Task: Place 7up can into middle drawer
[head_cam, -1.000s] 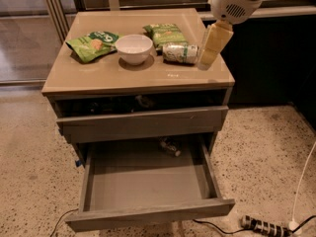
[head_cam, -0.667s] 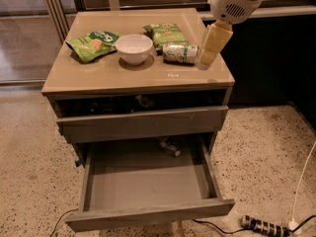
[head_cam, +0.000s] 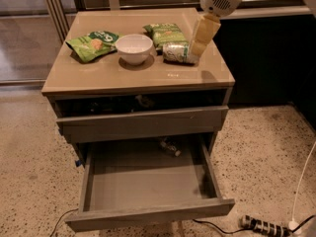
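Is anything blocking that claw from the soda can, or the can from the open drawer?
Nothing visible does. The gripper is right beside the 7up can, which lies on the tabletop. The middle drawer below stands pulled out, its floor bare but for a small object at the back.

Gripper at 7up can; bowl, bag crowd it; middle drawer gapes unobstructed.

Office: terrazzo floor, hand over cabinet

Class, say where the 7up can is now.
Camera view: the 7up can lies on its side on the cabinet top, right of the white bowl, beside the gripper.
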`<move>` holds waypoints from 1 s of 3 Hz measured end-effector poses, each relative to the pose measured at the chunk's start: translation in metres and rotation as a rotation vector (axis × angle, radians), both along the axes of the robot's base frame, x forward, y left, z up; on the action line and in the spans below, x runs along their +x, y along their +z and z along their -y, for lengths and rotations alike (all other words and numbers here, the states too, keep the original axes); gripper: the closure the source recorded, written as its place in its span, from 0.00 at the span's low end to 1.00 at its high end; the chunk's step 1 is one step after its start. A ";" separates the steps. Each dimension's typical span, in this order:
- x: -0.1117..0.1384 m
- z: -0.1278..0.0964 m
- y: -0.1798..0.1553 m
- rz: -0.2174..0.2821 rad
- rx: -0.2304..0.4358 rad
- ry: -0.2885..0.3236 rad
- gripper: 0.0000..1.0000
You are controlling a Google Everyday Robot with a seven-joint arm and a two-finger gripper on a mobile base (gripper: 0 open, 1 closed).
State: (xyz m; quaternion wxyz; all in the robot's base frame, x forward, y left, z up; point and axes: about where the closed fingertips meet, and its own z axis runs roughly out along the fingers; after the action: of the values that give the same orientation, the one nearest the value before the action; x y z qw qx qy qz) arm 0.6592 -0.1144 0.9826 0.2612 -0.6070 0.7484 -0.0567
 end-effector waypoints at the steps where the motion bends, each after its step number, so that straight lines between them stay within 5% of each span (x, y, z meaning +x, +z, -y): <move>1: 0.028 -0.003 -0.004 -0.011 -0.039 -0.006 0.00; 3: 0.079 -0.006 -0.034 -0.057 -0.125 -0.022 0.00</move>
State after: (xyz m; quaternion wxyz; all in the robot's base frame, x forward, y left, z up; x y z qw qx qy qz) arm 0.7382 -0.1086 0.9484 0.2008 -0.6152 0.7571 -0.0890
